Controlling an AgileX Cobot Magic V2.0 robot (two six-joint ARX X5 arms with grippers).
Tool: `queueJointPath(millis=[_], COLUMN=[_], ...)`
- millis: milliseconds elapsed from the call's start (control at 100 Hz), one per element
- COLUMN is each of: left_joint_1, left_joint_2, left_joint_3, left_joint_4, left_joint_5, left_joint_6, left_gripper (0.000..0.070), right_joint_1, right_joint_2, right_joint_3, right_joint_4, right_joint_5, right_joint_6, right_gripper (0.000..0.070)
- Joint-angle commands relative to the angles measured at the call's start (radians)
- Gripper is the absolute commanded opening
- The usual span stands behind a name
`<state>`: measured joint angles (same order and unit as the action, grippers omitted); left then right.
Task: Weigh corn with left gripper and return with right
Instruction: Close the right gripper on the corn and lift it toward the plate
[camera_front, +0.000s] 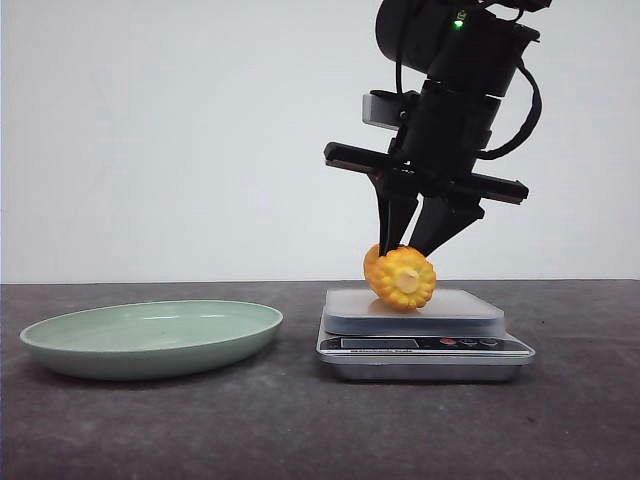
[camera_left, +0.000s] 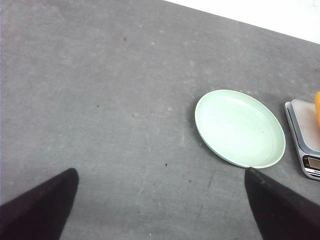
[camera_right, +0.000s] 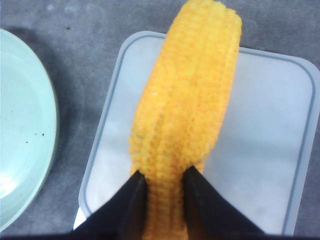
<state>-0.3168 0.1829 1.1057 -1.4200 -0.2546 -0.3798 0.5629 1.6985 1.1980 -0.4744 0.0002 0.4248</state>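
So my right gripper (camera_front: 418, 242) is pinching the corn (camera_front: 401, 277) right over the scale (camera_front: 424, 333). In the front view the two black fingers come down from above and clamp the cob near its top, one on each side. The cob's pale cut end faces the front camera, and its underside looks to be touching the scale's white platform, or just barely off it; I can't tell which.

From my right wrist camera the corn (camera_right: 184, 115) runs lengthwise away from the fingers (camera_right: 122, 210), with the rows of orange-yellow kernels squeezed between the two tips. It lies across the platform (camera_right: 270, 150), nearer the plate-side edge, and its far end pokes out past the platform's far rim. A slice of the green plate (camera_right: 22, 135) shows off to one side, apart from the scale.

My left gripper (camera_left: 160, 192) isn't in the front view at all. Its own camera shows the two dark fingers (camera_left: 40, 205) spread wide with nothing between them, hanging above bare grey table (camera_left: 100, 90). Further off in that view sit the plate (camera_left: 240, 127) and, beside it, a corner of the scale (camera_left: 305, 135) with a sliver of the corn (camera_left: 317, 107) at the picture's edge.

In the front view the plate (camera_front: 150, 335) is left of the scale, close but not touching.
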Motion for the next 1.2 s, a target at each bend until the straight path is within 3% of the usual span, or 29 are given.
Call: queueJointPath(millis=[0, 130, 450, 570, 780, 1190], left_joint_1=[-0.001, -0.001, -0.001, -0.001, -0.001, -0.001], left_joint_2=[0.002, 0.002, 0.002, 0.002, 0.002, 0.002], left_joint_3=[0.010, 0.010, 0.010, 0.010, 0.010, 0.010], left_joint_4=[-0.018, -0.018, 0.005, 0.023, 0.022, 0.021], left_joint_5=[0.002, 0.002, 0.002, 0.002, 0.002, 0.002], left_joint_6=[0.018, 0.020, 0.019, 0.021, 0.021, 0.020], left_gripper=[0.0631, 0.0631, 0.0632, 0.0631, 0.0631, 0.0631], right_joint_1=[0.007, 0.023, 0.165, 0.228, 0.275, 0.308], right_joint_2=[-0.011, -0.101, -0.190, -0.128, 0.042, 0.312], right_joint_3=[0.020, 0.024, 0.158, 0.250, 0.392, 0.407], right_joint_4=[0.010, 0.014, 0.026, 0.075, 0.039, 0.069], right_joint_5=[0.008, 0.006, -0.028, -0.026, -0.029, -0.026], right_joint_6=[0.001, -0.040, -0.033, -0.005, 0.007, 0.085], right_gripper=[0.0000, 0.0000, 0.0000, 0.0000, 0.0000, 0.0000])
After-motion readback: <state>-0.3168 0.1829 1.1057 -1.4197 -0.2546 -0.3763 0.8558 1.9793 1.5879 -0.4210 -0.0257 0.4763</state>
